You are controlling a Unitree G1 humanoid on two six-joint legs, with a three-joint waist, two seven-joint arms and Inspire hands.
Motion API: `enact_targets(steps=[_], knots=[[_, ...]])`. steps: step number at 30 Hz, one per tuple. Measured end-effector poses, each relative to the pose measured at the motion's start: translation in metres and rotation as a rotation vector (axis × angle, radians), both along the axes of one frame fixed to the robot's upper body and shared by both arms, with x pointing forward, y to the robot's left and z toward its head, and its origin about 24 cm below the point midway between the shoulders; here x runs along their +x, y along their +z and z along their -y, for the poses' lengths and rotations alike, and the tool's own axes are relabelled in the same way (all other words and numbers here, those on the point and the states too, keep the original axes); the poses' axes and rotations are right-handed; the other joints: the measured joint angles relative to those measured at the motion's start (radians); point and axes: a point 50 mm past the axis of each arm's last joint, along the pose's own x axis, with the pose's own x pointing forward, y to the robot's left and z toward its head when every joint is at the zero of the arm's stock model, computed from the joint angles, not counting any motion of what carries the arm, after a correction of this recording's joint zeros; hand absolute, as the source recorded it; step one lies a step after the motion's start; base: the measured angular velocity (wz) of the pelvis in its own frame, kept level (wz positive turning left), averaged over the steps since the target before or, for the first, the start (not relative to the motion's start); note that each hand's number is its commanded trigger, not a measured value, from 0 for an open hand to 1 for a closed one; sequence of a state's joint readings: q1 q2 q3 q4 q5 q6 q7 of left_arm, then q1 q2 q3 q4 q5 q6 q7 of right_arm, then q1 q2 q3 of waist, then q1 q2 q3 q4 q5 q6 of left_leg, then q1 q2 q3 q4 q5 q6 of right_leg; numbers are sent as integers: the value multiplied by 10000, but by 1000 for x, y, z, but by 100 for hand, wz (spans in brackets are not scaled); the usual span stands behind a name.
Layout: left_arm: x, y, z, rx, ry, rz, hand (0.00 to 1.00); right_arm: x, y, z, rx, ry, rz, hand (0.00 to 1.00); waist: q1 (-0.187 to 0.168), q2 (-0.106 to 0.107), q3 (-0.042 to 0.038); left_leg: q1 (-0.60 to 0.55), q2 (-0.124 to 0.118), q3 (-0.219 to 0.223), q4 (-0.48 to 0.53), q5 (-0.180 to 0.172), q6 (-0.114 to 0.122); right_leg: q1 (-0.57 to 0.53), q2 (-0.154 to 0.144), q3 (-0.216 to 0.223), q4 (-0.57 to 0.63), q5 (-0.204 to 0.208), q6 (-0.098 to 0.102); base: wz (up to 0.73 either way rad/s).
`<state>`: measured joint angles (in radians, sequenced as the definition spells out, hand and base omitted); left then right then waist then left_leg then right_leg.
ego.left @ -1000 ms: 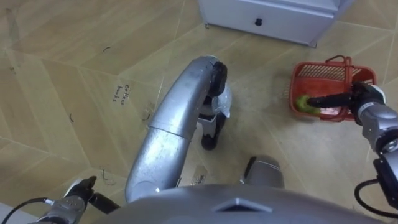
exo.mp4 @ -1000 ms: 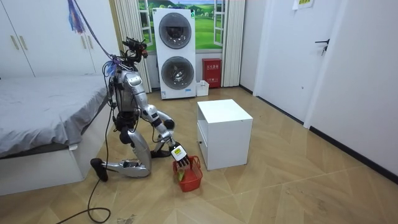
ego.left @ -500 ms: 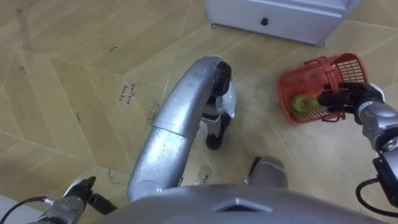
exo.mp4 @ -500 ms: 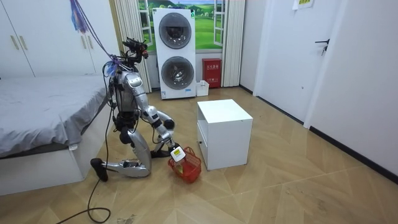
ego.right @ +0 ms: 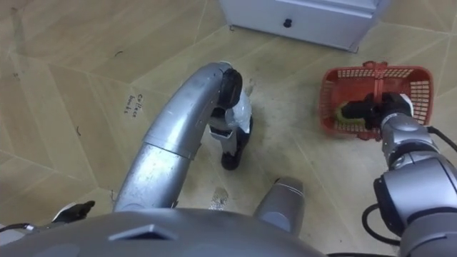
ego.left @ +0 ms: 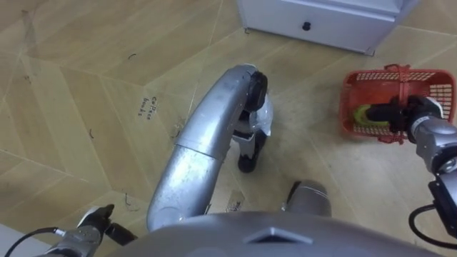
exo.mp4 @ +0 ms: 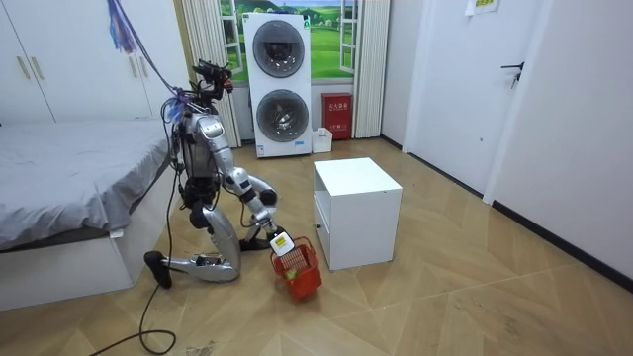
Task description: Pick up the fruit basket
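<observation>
**Right hand closed on the fruit basket beside the cabinet**

The fruit basket (ego.left: 350, 94), red and open-topped, sits at the right edge of the left eye view, upper half. The right hand (ego.left: 413, 114) reaches in from the right side and lies across the basket's middle, with dark fingers curled and clamped on it. The exact part they wrap is hard to make out. A green fruit (ego.left: 365, 114) lies inside by the left wall, just beyond the fingertips. Whether the basket's bottom touches the floor (ego.left: 86, 64) cannot be told.

The basket's far rim is near the lower front edge of the white cabinet (ego.left: 321, 18) at the top of the frame, with a narrow strip of bare floor between them. To the basket's left, open parquet runs as far as the robot's bent leg in the centre.

The left hand (ego.left: 94, 218) shows in the lower left corner, low over the floor, and it is open.

In the room view the robot kneels between the bed (exo.mp4: 69, 178) and the cabinet. The basket is at the cabinet's near corner, and wide free floor spreads toward the room view's right.
</observation>
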<state>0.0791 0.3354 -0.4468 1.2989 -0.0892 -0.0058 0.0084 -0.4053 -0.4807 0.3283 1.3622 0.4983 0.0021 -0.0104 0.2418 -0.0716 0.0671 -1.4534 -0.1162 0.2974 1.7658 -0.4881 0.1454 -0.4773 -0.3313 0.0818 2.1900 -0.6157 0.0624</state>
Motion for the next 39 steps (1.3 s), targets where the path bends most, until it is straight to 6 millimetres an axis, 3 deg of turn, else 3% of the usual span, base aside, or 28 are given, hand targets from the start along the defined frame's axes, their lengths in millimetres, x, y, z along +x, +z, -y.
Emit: enact_targets(steps=[1, 10, 17, 22, 24, 30, 32, 34, 36, 37, 38, 39], knots=[[2, -1, 3, -84, 24, 59, 0, 0, 0, 0, 245, -323, 187, 100, -39, -71, 41, -2, -1, -5, -4, 20, -15, -5, 19, 0, 21, 0, 0, 0], [22, -1, 10, -233, 31, 635, 0, 4, -2, -7, 2107, -2063, 1426, 100, -181, -198, 54, 12, 3, -99, 73, 57, 5, 111, 151, -92, 23, -19, -34, 0], [35, 2, 7, -161, 466, 1011, 0, 18, 1, -25, 3286, -1629, 2258, 100, -247, -475, 25, 157, 31, -351, 199, 41, -14, 461, 381, -131, -50, -15, -35, 0], [52, 5, 5, -29, 552, 1331, 0, 34, 10, -43, 3942, -936, 2902, 100, -622, -530, 19, 478, -30, -669, 427, -78, -26, 1119, 704, -394, -243, 2, -77, 0], [62, 8, 3, 99, 707, 1658, 0, 42, 15, -51, 4172, -559, 3248, 100, -736, -602, 0, 551, -33, -680, 430, -120, -3, 1280, 768, -394, -373, -150, -199, 0], [85, 16, -2, 272, 1499, 2634, 0, 51, 25, -70, 4832, 268, 3756, 100, -804, -601, -61, 859, -3, -738, -4, -309, 256, 1637, 1478, -9, -1724, -742, -35, -6], [84, 15, -1, 305, 1651, 2675, 0, 56, 30, -75, 5061, 445, 3971, 100, -791, -510, -118, 1134, 11, -881, -520, -326, 289, 1649, 1584, 31, -2674, -757, -5, -22], [75, 12, 1, 339, 1946, 2457, 0, 61, 34, -84, 5488, 725, 4269, 100, -760, -524, -164, 1834, 28, -982, -1615, -302, 335, 1923, 1569, 81, -4531, -756, -4, -34], [62, 9, 2, 363, 1974, 2159, 0, 62, 38, -90, 5798, 908, 4548, 100, -796, -529, -211, 2576, 1, -985, -2550, -274, 392, 2423, 1550, 70, -6174, -620, 90, -34], [53, 8, 1, 366, 2213, 2106, 0, 61, 42, -94, 6127, 1048, 4840, 100, -816, -543, -293, 3093, -12, -982, -3231, -248, 433, 2639, 1447, 42, -7190, -155, 163, -38], [41, 7, -1, 500, 2454, 1953, 0, 59, 43, -101, 6433, 1178, 4983, 100, -867, -544, -317, 3751, -37, -978, -3967, -186, 476, 2876, 1357, -1, -8062, 628, 207, -39], [36, 6, -2, 606, 2534, 1886, 0, 57, 43, -105, 6595, 1207, 5062, 100, -886, -548, -342, 4102, -55, -978, -4364, -139, 487, 2943, 1317, -25, -8398, 1152, 192, -37]])
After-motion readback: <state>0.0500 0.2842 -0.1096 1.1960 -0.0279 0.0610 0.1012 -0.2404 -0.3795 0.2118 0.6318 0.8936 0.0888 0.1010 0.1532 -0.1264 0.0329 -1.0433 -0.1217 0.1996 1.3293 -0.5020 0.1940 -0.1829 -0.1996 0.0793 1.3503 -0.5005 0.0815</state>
